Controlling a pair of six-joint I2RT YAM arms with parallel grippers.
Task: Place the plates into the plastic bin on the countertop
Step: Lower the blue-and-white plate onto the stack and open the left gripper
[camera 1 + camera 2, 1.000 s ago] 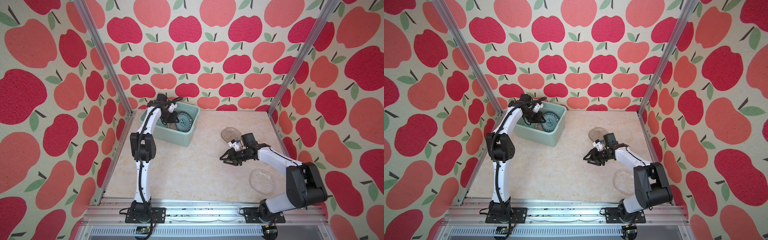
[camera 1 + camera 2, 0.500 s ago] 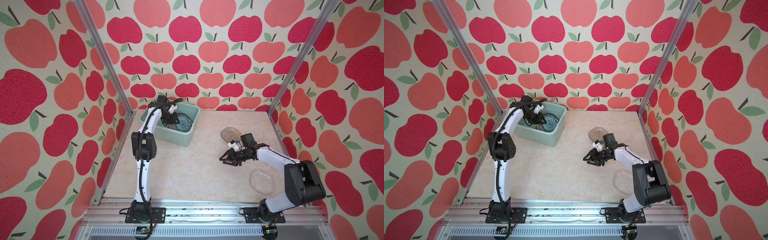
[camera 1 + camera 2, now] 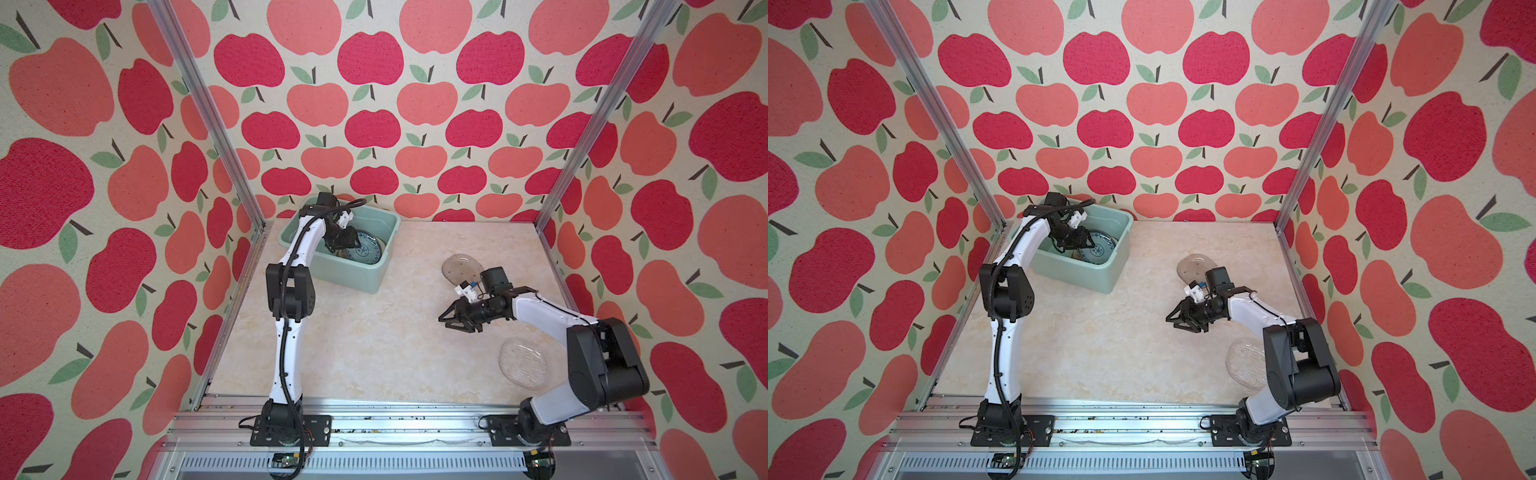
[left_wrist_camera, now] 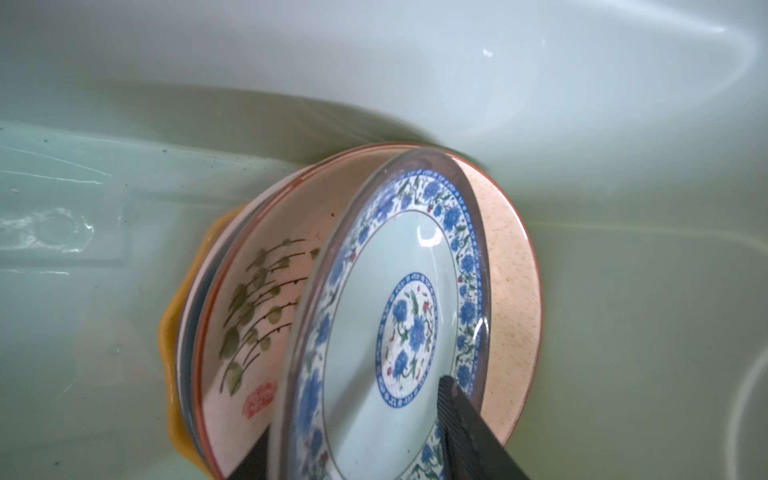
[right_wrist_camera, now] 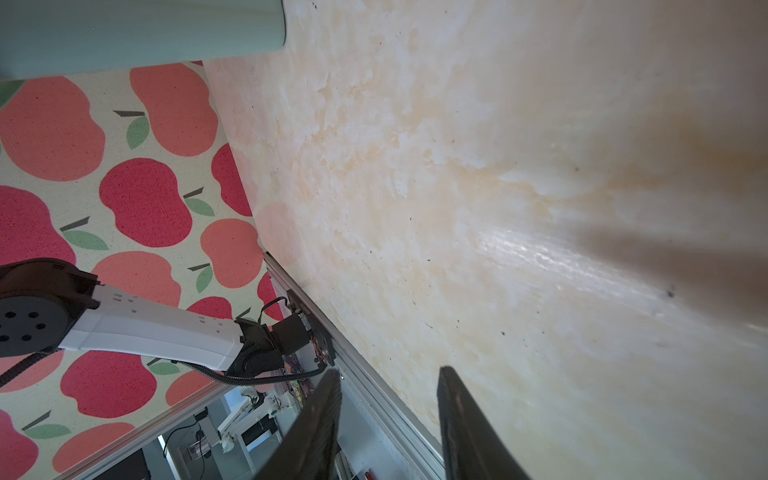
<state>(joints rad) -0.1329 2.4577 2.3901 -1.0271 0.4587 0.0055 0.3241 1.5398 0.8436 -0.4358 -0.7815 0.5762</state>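
The mint-green plastic bin [image 3: 353, 276] [image 3: 1084, 274] stands at the back left of the countertop [image 3: 374, 340]. My left gripper [image 3: 347, 241] [image 3: 1079, 241] reaches down inside it. In the left wrist view the gripper [image 4: 357, 415] is open, its fingers astride the tilted blue-patterned plate [image 4: 395, 332]. That plate leans on a cream bamboo-drawn plate [image 4: 249, 311], with a yellow plate [image 4: 172, 332] behind. Two glass plates lie on the countertop, one far right [image 3: 459, 268] and one near right [image 3: 523, 363]. Between them my right gripper [image 3: 451, 322] [image 5: 388, 372] hovers open and empty.
Apple-patterned walls and upright aluminium posts [image 3: 598, 112] close in three sides. An aluminium rail [image 3: 395, 419] carrying both arm bases runs along the front edge. A corner of the bin [image 5: 124, 37] and the left arm's lower link [image 5: 145, 328] show in the right wrist view.
My left gripper's jaws have spread apart inside the bin, letting go of the blue-patterned plate. The right arm has barely moved.
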